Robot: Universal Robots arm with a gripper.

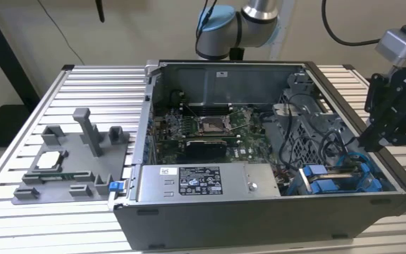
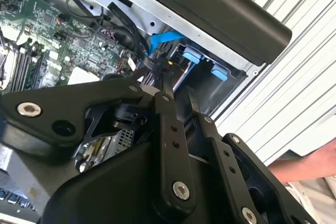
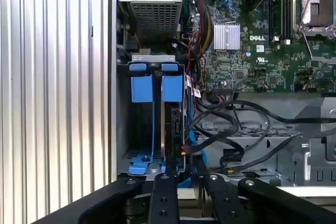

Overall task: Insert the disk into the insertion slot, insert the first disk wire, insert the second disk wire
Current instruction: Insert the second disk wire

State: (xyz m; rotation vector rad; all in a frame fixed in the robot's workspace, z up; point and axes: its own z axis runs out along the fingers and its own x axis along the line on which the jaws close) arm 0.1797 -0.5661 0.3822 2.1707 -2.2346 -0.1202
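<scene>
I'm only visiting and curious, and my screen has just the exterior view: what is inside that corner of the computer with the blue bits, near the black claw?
Observer: The first wrist view looks straight along the insertion slot. A thin metal strip runs lengthwise through it, starting at the two blue tabs at its mouth.
Visitor: Is anyone standing close to the machine?
Observer: Yes. The second wrist view catches a person's arm beside the slatted table.
Visitor: And the grey box with the sticker?
Observer: In the first wrist view, its side toward the slot is a mesh vent.
</scene>
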